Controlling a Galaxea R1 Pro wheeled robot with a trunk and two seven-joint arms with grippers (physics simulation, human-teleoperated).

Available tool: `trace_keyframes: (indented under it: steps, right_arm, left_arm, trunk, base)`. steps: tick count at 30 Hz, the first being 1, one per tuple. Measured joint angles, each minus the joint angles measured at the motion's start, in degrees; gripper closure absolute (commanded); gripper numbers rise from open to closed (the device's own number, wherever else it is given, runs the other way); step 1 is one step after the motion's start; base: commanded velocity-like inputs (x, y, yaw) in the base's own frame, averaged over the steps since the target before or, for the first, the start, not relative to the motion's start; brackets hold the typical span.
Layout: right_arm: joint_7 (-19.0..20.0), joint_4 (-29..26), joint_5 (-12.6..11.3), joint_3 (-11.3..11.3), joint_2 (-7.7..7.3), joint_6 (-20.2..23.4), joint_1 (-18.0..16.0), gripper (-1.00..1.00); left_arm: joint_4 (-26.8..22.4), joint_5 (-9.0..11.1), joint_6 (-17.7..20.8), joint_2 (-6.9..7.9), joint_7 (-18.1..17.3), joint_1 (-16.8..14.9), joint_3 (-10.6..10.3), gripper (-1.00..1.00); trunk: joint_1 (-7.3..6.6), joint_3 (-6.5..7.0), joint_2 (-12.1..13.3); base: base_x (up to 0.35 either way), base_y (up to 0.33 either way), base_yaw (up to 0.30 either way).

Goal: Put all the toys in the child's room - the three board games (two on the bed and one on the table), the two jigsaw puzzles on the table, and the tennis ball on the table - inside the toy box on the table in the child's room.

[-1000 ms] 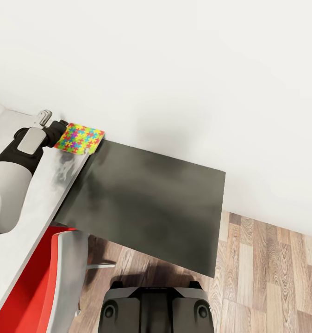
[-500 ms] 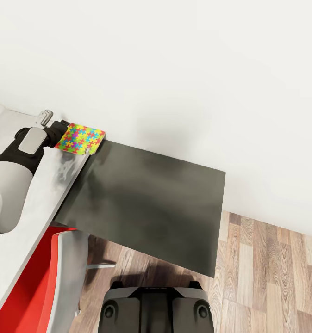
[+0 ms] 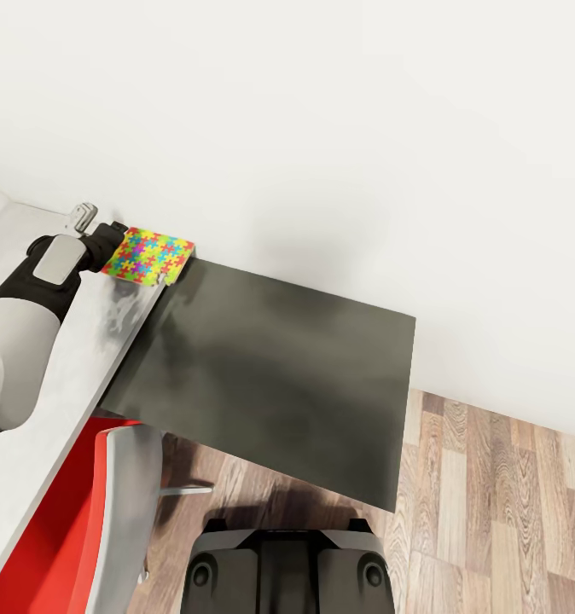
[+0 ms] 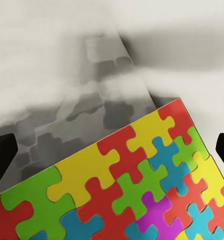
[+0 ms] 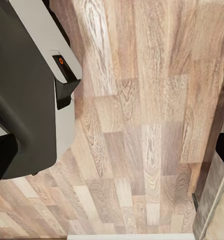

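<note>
One jigsaw puzzle, a flat square of bright interlocking pieces, sits at the far end of the pale grey table, close to the white wall. My left arm reaches along the table to it. In the left wrist view the jigsaw puzzle lies close under my left gripper, whose dark fingertips stand wide apart and open at the frame's two sides. My right gripper hangs open over the wood floor, holding nothing. The toy box, board games, tennis ball and bed are out of view.
A lower dark-topped cabinet adjoins the table's end along the wall. A red chair stands by the table's front edge. My dark base is below, on the wood-plank floor.
</note>
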Motion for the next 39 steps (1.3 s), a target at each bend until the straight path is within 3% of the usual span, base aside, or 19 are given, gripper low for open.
trace_keyframes:
  steps: [15, 29, 39]
  right_arm:
    - [0.02, 0.00, -0.01, 0.00, 0.00, 0.00, 0.00, -1.00]
    - [0.05, 0.00, -0.03, 0.00, 0.00, -0.02, 0.00, -1.00]
    - [0.18, 0.00, -0.04, 0.00, 0.00, -0.03, 0.00, -1.00]
  left_arm:
    - [0.01, -0.08, 0.00, -0.04, -0.05, 0.03, -0.01, -1.00]
    - [-0.13, 3.62, 0.06, -0.20, 0.05, 0.04, -0.30, -1.00]
    - [-0.14, 4.24, 0.05, -0.27, 0.04, 0.06, -0.28, -1.00]
  trunk:
    - [0.00, 0.00, -0.01]
    - [-0.01, 0.00, -0.02]
    - [-0.01, 0.00, -0.01]
  base:
    - [0.000, 0.000, 0.000]
    - [0.000, 0.000, 0.000]
    - [0.000, 0.000, 0.000]
